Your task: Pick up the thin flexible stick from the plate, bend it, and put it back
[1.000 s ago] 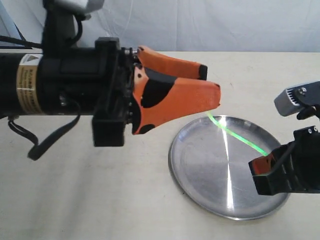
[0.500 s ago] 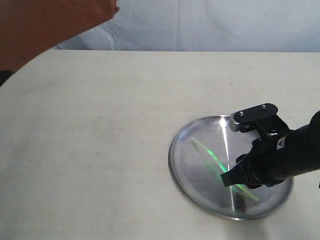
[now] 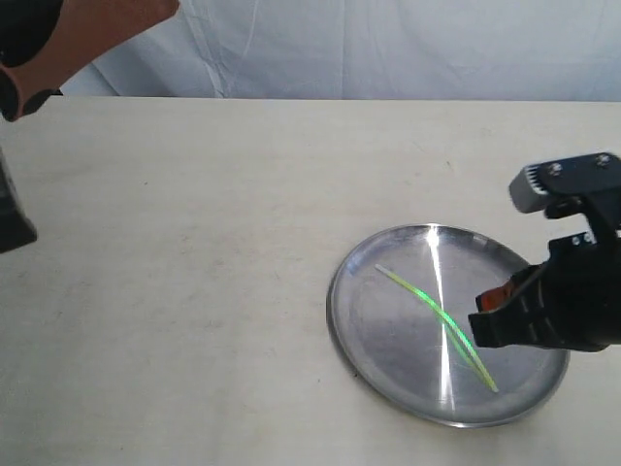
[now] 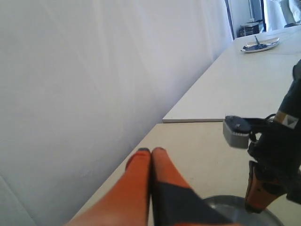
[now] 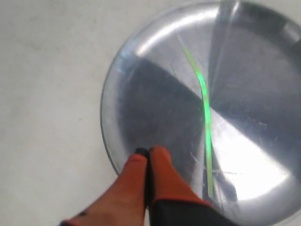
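The thin lime-green stick [image 3: 437,316] lies loose and slightly curved across the shiny round plate [image 3: 380,342], touching neither gripper. My right gripper [image 3: 490,316] hovers over the plate's right side, beside the stick's near end, orange fingers shut on nothing. In the right wrist view the shut fingertips [image 5: 148,151] hang above the plate's rim [image 5: 109,141] with the stick [image 5: 205,110] alongside. My left gripper [image 3: 116,29] is raised at the far upper left, well away from the plate. In the left wrist view it [image 4: 151,151] is shut and empty, with the plate's edge [image 4: 225,203] below it.
The cream table [image 3: 194,291] stretches left of the plate, with a white cloth backdrop [image 3: 388,49] behind it. In the left wrist view the right arm [image 4: 275,155] stands over the plate, and a second table far off carries another plate [image 4: 260,45].
A second ago the stick was stretched between both grippers above the plate. Now it lies free in the plate. The left arm pulled away to the upper left; the right gripper drew back rightwards.
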Action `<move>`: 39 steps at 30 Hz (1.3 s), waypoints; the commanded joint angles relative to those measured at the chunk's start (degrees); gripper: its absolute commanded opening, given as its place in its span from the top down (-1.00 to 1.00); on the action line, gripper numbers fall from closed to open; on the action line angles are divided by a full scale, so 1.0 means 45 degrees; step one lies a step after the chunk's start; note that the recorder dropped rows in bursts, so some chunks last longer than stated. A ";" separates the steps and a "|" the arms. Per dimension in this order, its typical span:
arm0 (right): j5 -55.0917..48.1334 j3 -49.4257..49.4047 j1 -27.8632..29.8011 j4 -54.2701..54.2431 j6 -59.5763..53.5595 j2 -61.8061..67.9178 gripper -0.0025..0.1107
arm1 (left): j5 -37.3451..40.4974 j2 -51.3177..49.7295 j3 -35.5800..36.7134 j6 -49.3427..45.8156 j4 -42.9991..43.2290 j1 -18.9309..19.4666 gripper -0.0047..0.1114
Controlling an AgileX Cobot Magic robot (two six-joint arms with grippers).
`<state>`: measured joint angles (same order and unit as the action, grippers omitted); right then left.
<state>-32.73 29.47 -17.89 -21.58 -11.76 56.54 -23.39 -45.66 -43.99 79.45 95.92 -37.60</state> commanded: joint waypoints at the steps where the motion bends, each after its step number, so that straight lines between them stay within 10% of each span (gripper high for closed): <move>1: -0.0192 -0.0002 0.0040 -0.0635 -0.0007 -0.2006 0.95 | 0.0094 0.0062 -0.0035 0.0089 -0.0002 -0.0042 0.92; 16: -0.0136 -0.0062 0.0040 -0.1226 -0.0007 -0.4684 0.95 | 0.0092 0.0062 -0.0035 0.0066 -0.0002 -0.0042 0.92; 30: 0.6400 -0.5875 0.2194 0.0990 -0.0543 -1.0692 0.95 | 0.0073 0.0062 -0.0035 0.0065 0.0218 -0.0042 0.92; 39: 0.2908 -0.6550 0.2323 0.0515 -0.0592 -1.2565 0.95 | 0.0073 0.0062 -0.0035 0.0065 0.0218 -0.0042 0.92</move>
<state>-14.59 0.43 -7.68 -18.27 -13.92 0.49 -23.29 -45.66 -43.99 79.45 97.30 -37.60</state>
